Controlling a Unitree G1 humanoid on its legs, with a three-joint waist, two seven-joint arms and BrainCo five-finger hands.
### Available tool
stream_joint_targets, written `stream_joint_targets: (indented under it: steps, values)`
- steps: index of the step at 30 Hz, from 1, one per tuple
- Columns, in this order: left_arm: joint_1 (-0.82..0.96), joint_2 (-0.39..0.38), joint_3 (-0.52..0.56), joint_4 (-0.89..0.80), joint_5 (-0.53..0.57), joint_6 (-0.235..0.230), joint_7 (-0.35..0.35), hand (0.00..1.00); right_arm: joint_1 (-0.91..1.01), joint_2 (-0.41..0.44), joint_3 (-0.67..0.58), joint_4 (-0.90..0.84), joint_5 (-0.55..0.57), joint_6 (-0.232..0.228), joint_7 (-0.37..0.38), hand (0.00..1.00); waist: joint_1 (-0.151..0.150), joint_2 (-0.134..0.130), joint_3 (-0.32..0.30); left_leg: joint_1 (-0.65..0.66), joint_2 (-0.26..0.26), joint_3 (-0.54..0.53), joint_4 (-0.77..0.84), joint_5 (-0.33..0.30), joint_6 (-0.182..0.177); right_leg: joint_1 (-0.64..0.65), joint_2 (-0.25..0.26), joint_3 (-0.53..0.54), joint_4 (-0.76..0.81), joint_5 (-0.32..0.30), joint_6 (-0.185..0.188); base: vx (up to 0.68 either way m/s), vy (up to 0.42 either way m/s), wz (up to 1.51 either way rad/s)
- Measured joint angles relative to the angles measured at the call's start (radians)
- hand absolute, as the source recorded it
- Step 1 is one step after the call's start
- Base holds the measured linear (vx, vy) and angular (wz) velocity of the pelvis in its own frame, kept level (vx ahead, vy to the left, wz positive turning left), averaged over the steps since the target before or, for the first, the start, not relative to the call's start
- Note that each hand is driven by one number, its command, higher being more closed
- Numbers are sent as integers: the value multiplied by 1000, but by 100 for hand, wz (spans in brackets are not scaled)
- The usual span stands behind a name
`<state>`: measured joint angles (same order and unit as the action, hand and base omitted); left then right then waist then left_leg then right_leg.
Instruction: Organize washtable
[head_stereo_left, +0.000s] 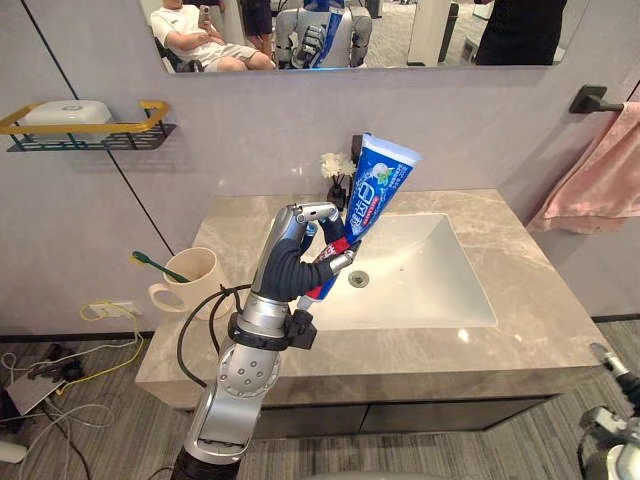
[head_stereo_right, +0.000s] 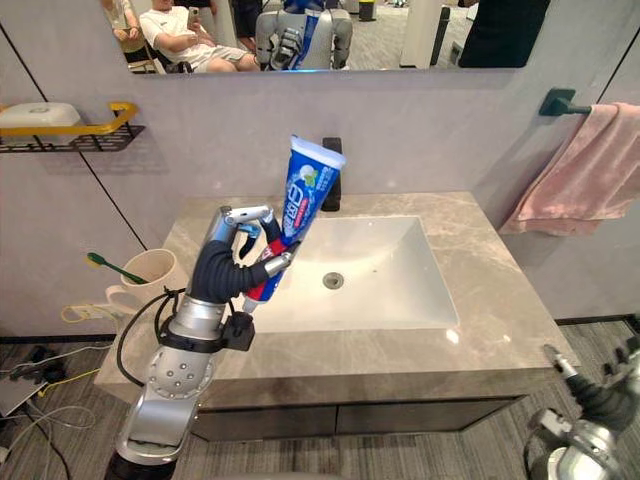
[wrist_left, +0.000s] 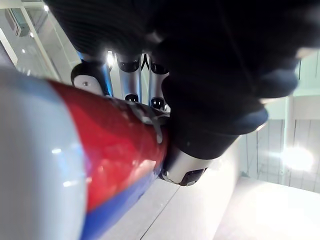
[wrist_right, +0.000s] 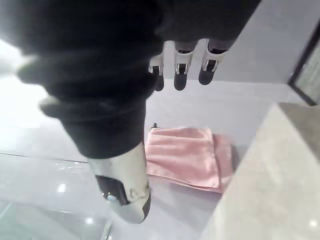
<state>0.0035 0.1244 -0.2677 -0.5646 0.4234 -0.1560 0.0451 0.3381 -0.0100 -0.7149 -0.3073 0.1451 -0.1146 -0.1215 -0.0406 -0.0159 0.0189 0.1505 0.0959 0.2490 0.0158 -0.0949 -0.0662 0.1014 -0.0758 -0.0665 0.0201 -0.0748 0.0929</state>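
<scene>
Marble bench (head_stereo_left: 540, 310) with a sunken white basin (head_stereo_left: 430, 285)

1 cream mug (head_stereo_left: 192, 278) stands near its left edge, a green toothbrush (head_stereo_left: 157, 265) inside; a dark tap (head_stereo_right: 332, 172) rises behind the basin.

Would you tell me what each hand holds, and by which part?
The left hand grips the toothpaste tube by its lower red end, fingers curled round it; the right hand holds nothing.

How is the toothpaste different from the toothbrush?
The toothpaste tube is fat and blue, red and white; the toothbrush is thin and green. The tube is up in the air, held by the left robot hand; the toothbrush sits in the cup, untouched. Both lean at a tilt.
</scene>
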Motion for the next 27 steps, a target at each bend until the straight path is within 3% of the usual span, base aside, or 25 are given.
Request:
stream_joint_targets:
  steps: [5,8,19,27]
  values:
    - [19,12,-1,0,-1,0,-24,100,-29,-35,41,-34,18,-44,67,0,-1,3,-2,1,-10,1,4,-4,2,-2,-2,11,2,1,-1,0,8,-4]
    - [19,23,-1,0,-4,-1,-27,100,-65,-79,119,-34,89,-75,125,0,-1,5,-3,-3,-11,-3,12,-6,3,-2,-2,10,2,2,-3,-18,-6,2]
    - [13,45,-9,4,-44,-6,-45,100,-177,-150,394,-36,300,-77,243,0,2,21,-4,-41,-14,-52,40,-10,4,1,-5,-30,-9,9,-12,-18,-15,11]
    - [-30,45,-80,66,-60,-8,-45,100,-220,-154,646,-109,490,-73,323,0,3,26,0,-49,-24,-81,36,-7,8,17,-14,-60,-23,9,-12,3,-5,10]
